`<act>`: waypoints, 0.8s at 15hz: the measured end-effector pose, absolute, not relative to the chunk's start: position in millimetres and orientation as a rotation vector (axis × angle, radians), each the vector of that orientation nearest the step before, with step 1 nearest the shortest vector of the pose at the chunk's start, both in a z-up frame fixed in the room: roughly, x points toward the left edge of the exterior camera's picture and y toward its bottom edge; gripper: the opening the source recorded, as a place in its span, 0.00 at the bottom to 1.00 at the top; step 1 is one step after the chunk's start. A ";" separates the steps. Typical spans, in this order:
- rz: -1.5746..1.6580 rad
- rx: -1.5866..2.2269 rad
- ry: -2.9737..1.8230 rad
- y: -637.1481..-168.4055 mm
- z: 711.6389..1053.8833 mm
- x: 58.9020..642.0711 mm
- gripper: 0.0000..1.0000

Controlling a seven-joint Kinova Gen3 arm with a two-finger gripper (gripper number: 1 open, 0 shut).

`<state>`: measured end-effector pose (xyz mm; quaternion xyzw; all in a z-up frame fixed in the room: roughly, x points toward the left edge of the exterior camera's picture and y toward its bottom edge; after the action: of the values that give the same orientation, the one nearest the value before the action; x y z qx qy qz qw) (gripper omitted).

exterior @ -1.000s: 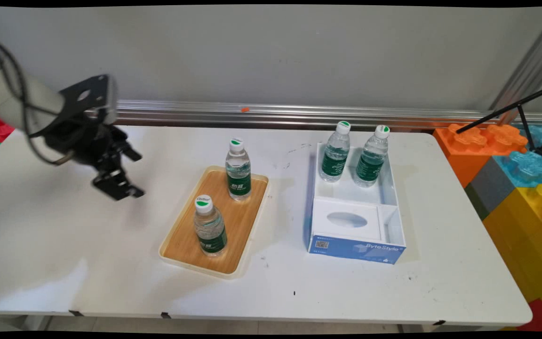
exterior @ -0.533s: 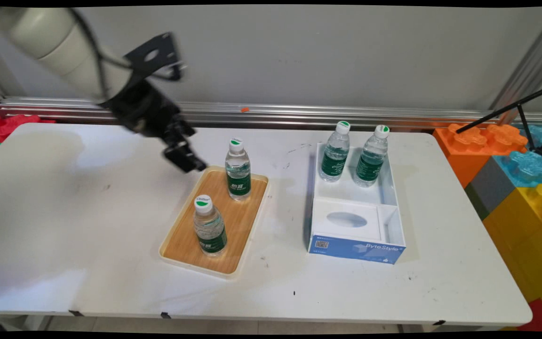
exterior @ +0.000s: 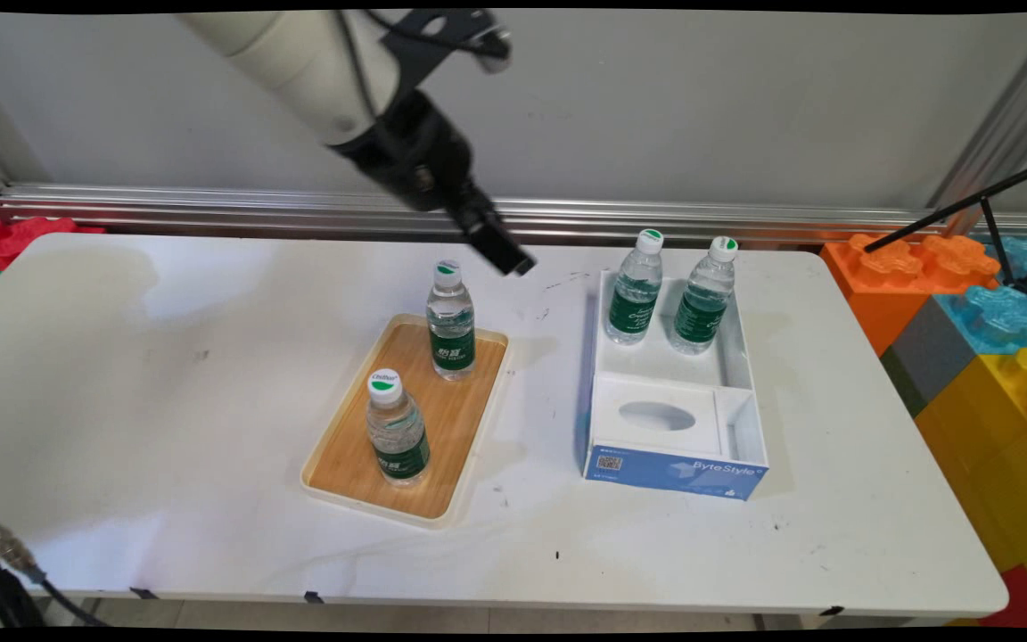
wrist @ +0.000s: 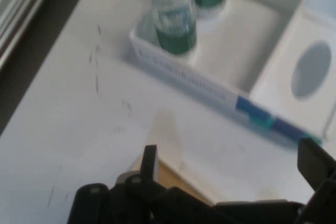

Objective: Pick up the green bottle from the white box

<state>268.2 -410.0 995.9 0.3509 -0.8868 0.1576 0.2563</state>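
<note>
- On the left of the desk (exterior: 166,401) I see a wooden tray (exterior: 317,477) carrying two upright water bottles, a near bottle (exterior: 398,428) and a far bottle (exterior: 451,323).
- I judge these bottles to be light, thin-walled and smooth. They would give under a hard squeeze, so the labelled middle looks like the safest place to hold.
- The end effector (exterior: 509,259) hangs above the desk, up and to the right of the far bottle, touching nothing. In the hand view its fingers (wrist: 149,161) stand wide apart and empty.
- To the right is a white-and-blue box (exterior: 674,468). Its back compartment holds a left bottle (exterior: 636,290) and a right bottle (exterior: 705,299), both upright. The left one lies near the end effector, below and to its right.
</note>
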 end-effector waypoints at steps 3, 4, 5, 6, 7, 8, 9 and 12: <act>0.442 0.989 -2.341 -432.7 984.4 247.8 1.00; 0.445 0.992 -2.321 -441.9 978.3 240.7 1.00; 0.446 0.992 -2.305 -450.1 972.6 234.7 1.00; 0.448 0.990 -2.298 -455.8 968.4 230.7 1.00; 0.450 0.986 -2.288 -464.6 961.7 225.0 1.00; 0.452 0.982 -2.283 -470.3 956.8 221.6 1.00; 0.455 0.977 -2.278 -478.5 949.3 216.9 1.00; 0.455 0.960 -2.274 -496.2 928.5 207.0 1.00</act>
<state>207.0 -496.2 928.5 0.3635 -0.8612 0.1722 0.3108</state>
